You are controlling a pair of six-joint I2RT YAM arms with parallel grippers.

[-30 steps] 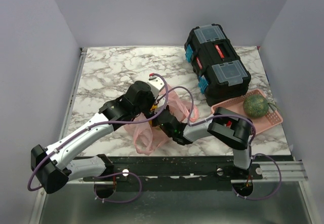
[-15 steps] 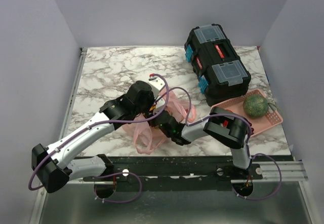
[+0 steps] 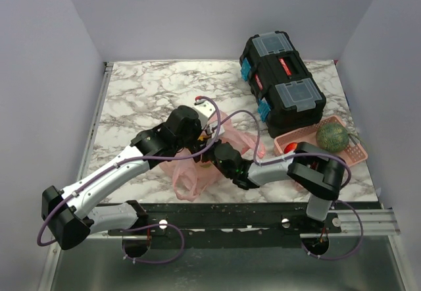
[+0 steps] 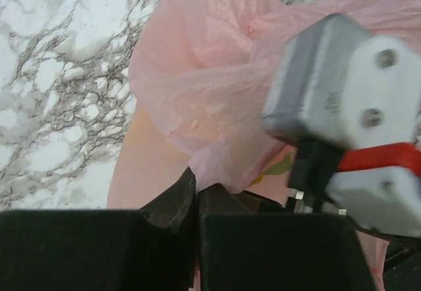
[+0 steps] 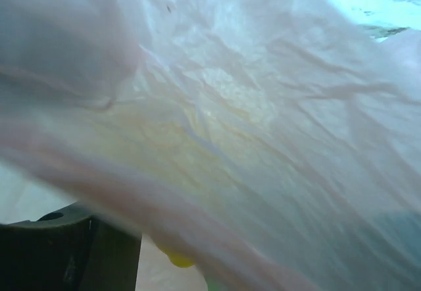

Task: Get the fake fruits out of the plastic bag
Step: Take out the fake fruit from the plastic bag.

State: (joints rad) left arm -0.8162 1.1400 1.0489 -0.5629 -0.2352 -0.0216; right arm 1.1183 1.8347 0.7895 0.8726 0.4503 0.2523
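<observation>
The pink plastic bag (image 3: pixel 231 141) lies crumpled on the marble table near the front. My left gripper (image 3: pixel 198 147) is shut on a fold of the bag (image 4: pixel 217 106), its jaws (image 4: pixel 197 189) pinching the film together. My right gripper (image 3: pixel 216 153) is pushed into the bag, and its grey and white wrist (image 4: pixel 348 100) shows in the left wrist view. In the right wrist view the bag film (image 5: pixel 250 120) covers almost everything. Only one black finger (image 5: pixel 62 251) and a bit of a yellow fake fruit (image 5: pixel 176 259) show. The other fake fruits are hidden.
A black toolbox (image 3: pixel 281 83) stands at the back right. A rigid pink basket (image 3: pixel 345 160) at the right holds a green netted melon (image 3: pixel 331 136) and a red apple (image 3: pixel 289 148). Bare marble (image 3: pixel 145 93) lies at the back left.
The right arm's elbow has swung right, uncovering the red apple in the basket. The bag has been stretched out to the right. The left gripper keeps its hold on the bag.
</observation>
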